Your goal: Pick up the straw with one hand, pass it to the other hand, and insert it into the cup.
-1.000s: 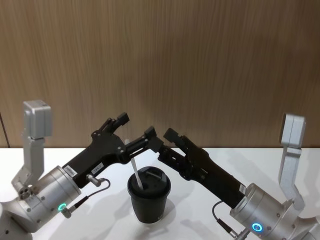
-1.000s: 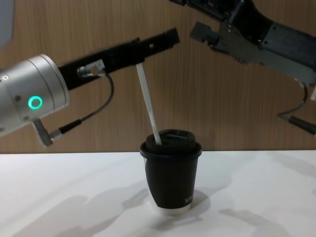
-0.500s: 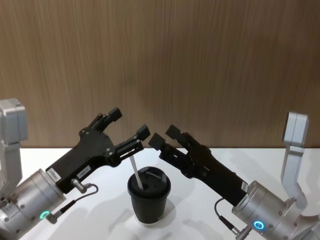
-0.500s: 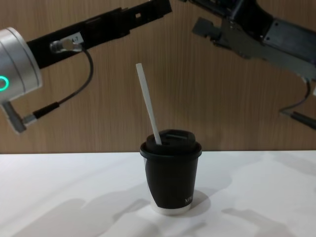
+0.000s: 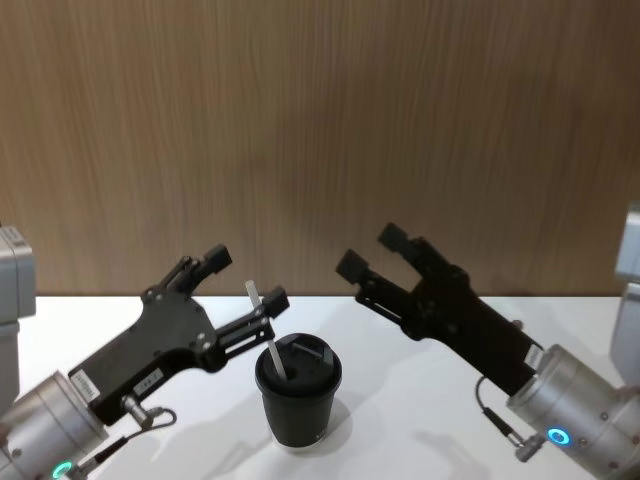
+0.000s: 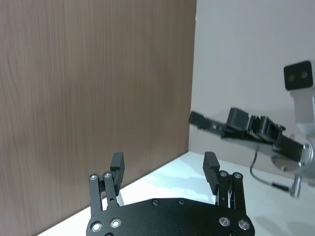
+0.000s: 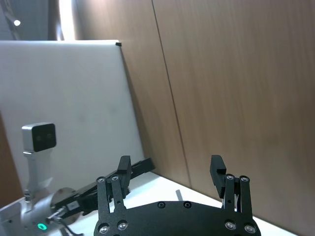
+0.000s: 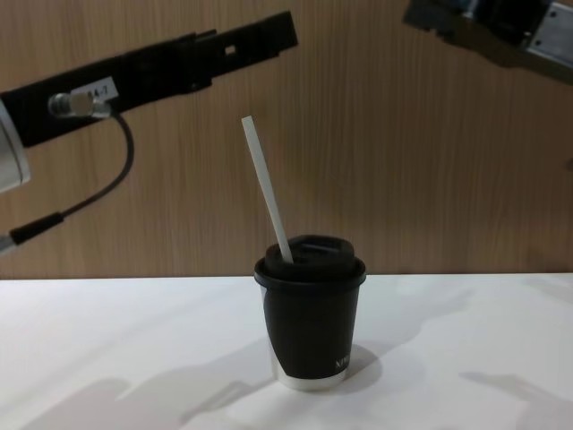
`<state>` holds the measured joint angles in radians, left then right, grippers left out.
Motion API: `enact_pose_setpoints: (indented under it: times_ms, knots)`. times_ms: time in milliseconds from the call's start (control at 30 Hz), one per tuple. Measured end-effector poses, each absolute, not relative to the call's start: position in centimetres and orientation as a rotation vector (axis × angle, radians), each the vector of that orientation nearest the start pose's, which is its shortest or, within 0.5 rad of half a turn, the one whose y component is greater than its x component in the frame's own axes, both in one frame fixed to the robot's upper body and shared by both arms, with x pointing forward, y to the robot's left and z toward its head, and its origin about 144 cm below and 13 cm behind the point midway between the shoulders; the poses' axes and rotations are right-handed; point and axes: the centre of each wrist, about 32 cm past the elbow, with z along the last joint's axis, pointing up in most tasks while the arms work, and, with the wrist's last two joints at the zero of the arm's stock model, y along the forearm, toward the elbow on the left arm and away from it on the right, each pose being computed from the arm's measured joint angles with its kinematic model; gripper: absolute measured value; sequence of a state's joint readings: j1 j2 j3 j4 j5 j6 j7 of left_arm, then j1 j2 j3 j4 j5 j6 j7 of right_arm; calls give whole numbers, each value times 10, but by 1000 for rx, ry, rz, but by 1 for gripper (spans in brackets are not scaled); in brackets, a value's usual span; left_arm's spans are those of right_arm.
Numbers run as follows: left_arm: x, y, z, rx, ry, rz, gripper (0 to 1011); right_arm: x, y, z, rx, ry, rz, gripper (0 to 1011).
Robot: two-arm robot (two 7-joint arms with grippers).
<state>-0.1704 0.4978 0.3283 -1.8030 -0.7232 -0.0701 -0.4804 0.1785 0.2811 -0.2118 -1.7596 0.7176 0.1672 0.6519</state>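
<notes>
Grippers withdrawn, straw (image 8: 266, 193) in cup (image 8: 310, 321)

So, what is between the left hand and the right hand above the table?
In the head view, the thin white straw rises from the black lidded paper cup between the open left hand and open right hand.

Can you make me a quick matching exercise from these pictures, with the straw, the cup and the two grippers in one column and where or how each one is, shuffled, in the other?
Column one:
1. long thin white drinking straw
2. black paper coffee cup with a black plastic lid
3. left gripper
4. right gripper

Column two:
A. standing upright on the white table
B. open, above and to the cup's right
C. leaning left out of the lid's hole, held by nothing
D. open, beside the straw's top end without touching it

Pairs: 1-C, 2-A, 3-D, 4-B
</notes>
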Motion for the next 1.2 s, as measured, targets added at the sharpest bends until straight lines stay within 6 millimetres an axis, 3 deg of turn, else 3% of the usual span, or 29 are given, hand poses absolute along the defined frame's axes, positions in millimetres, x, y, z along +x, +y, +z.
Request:
enact_pose_setpoints:
  times_ms: [467, 1200]
  knots:
    - [461, 248, 1238, -271, -40, 668, 1003, 472, -257, 1257, 321, 34, -619, 1001]
    - [462, 252, 1227, -241, 3, 661, 1004, 462, -262, 1261, 299, 10, -628, 1001]
